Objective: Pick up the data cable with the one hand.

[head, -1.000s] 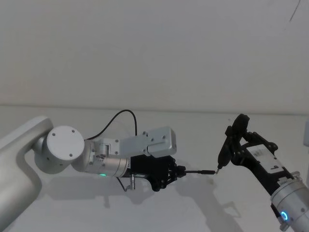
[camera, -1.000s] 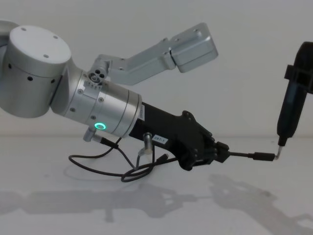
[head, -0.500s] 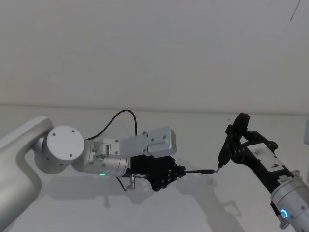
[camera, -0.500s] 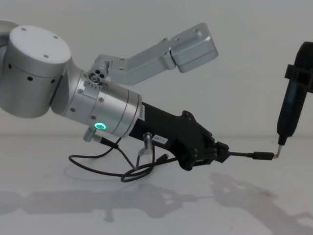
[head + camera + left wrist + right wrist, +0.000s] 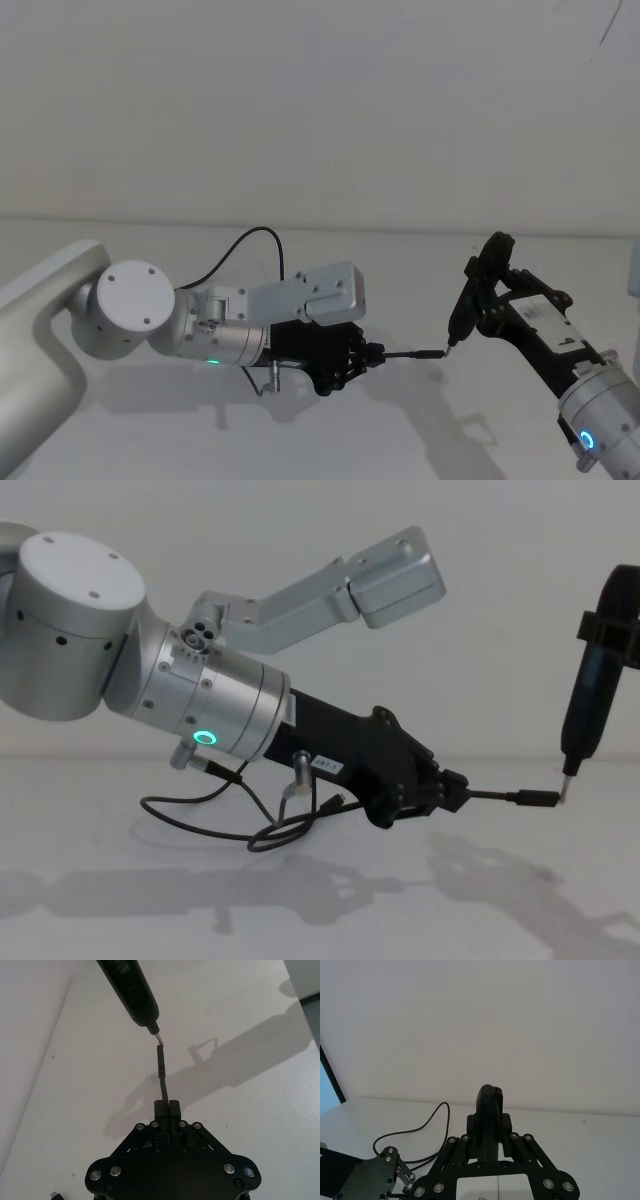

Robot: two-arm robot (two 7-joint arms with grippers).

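Little had changed over the last second: the left hand (image 5: 452,790) stayed clenched on the long thin black data cable (image 5: 495,796) near its plug, held off the white surface (image 5: 330,910); the slim dark pointed tool (image 5: 592,705) in the right hand (image 5: 492,298) still touched the plug's tip, so the pickup looked done.

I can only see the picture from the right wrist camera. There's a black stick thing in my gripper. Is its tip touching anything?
Observer: Yes. In the chest view the tool's metal tip meets the plug at the end of the data cable.
Operator: Who's holding that cable?
Observer: The left gripper; the left wrist view shows its fingers shut on the cord just behind the plug.
Operator: Is the rest of the cable up in the air too?
Observer: No. In the chest view it loops down onto the white table beneath the left arm.
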